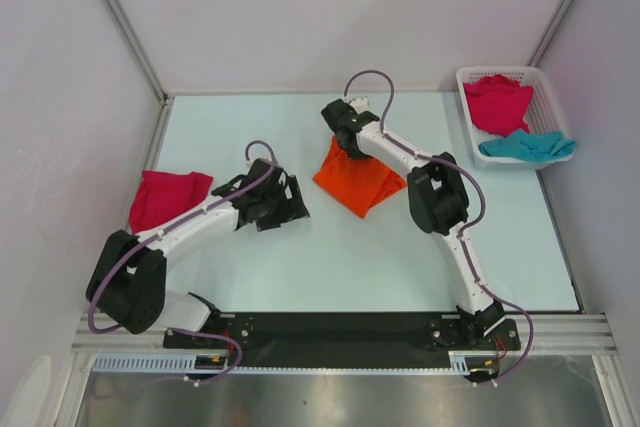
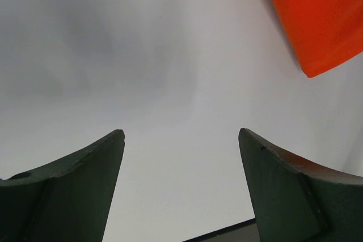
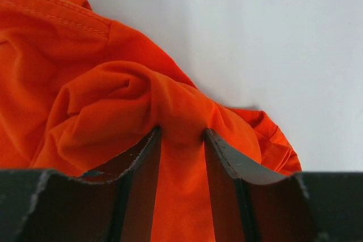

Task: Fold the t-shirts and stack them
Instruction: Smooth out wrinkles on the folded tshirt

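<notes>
Pale blue-green tabletop (image 1: 350, 247) spreads between white walls. At its far right corner a white plastic lattice basket (image 1: 500, 70) holds a crumpled magenta-pink t-shirt (image 1: 497, 102) and a teal t-shirt (image 1: 527, 147). Near the centre lies an orange cloth t-shirt (image 1: 362, 185), its far edge bunched and clamped in the right gripper (image 3: 181, 134). A folded magenta-pink shirt (image 1: 166, 199) sits at the left edge. The left gripper (image 2: 181, 134) hovers near the orange shirt, fingers spread and empty.

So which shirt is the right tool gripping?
The orange t-shirt mid-table, bunched in the right tool. One magenta t-shirt lies at left; the second magenta t-shirt and teal t-shirt sit in the basket.
</notes>
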Available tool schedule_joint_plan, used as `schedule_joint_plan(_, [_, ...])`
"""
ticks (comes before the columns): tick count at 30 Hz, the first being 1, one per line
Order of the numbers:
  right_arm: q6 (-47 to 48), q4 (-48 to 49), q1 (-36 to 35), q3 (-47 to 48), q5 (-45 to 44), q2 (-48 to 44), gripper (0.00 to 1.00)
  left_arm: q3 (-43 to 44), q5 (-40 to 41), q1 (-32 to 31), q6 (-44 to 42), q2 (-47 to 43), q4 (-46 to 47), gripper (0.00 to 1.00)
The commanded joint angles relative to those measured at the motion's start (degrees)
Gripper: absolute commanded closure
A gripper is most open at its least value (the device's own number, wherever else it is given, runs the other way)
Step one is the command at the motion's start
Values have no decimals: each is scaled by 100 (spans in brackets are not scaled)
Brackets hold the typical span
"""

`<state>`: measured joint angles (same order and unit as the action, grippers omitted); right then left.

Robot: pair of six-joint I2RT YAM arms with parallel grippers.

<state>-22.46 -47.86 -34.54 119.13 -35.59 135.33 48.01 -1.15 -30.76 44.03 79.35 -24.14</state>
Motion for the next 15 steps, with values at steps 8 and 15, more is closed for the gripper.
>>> schedule_joint_plan(8, [171,136,185,585,-387,266,59,-20,97,-44,-35,-113,67,13])
schedule_joint_plan(15, [382,75,396,962,-466,371,58,15,97,-44,-52,-87,50,13])
